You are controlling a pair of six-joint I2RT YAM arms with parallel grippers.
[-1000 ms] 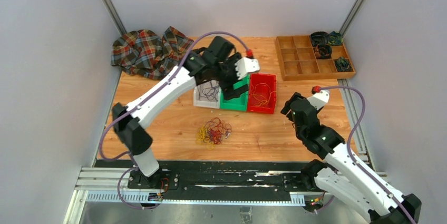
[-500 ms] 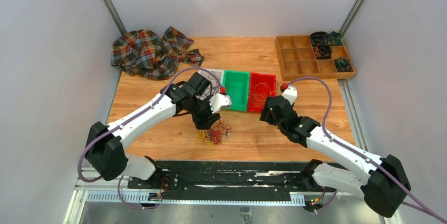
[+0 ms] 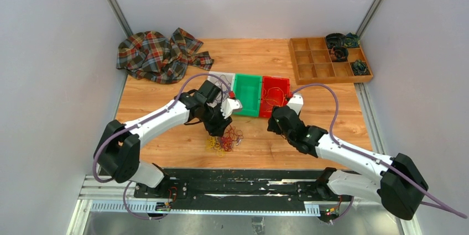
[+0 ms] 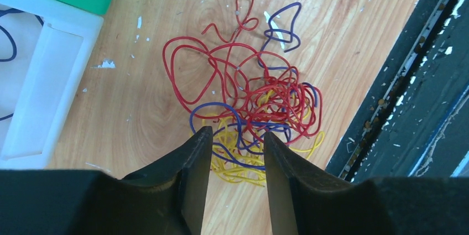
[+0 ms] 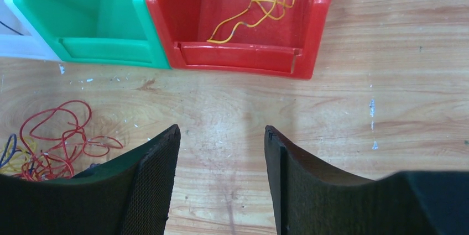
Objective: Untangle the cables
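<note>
The cables lie as one tangle [image 4: 254,102] of red, blue-purple and yellow wires on the wooden table, seen in the top view [image 3: 224,138] near the front edge. My left gripper [image 4: 235,135] hangs over the tangle's left side, open, with yellow and blue strands showing in the narrow gap between its fingertips. My right gripper [image 5: 221,130] stands open over bare wood in front of the red bin [image 5: 238,58], with the tangle's red loops [image 5: 55,135] to its left. Loose yellow cables [image 5: 249,3] lie in the red bin. A purple strand [image 4: 8,41] lies in the white bin [image 4: 44,91].
White, green [image 3: 247,95] and red [image 3: 276,95] bins stand in a row behind the tangle. A plaid cloth [image 3: 157,55] lies at the back left and a wooden compartment tray [image 3: 321,63] at the back right. A black rail [image 3: 238,182] runs along the near edge.
My left arm came from above the bins down onto the tangle, and its jaws narrowed. My right arm swung in from the right to the front of the red bin.
</note>
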